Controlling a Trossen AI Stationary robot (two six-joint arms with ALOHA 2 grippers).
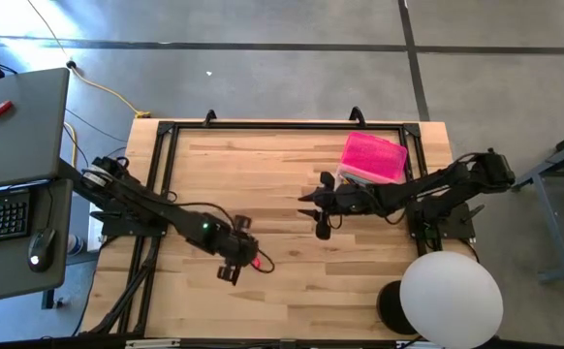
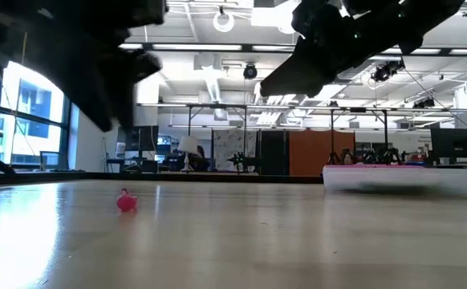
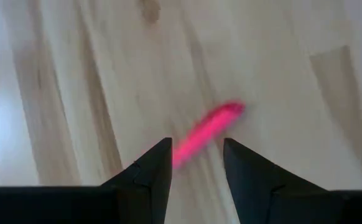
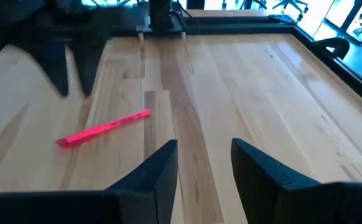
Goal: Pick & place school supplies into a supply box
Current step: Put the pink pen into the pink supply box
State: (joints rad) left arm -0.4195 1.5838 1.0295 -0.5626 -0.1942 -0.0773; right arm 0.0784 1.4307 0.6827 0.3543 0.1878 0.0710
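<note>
Left gripper [image 3: 196,165] fingers apart above thin pink-red pen [image 3: 206,132], lying flat on table [image 1: 292,281]

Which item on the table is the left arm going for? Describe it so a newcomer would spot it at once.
Start at the wooden table and find the left arm's pincer, near its front middle. Just beyond that open pincer lies a pink-red pen, flat on the bare wood, not yet gripped. It is the only loose thin item in sight; the other pink thing, the supply box, is broad and sits by the right arm.
</note>
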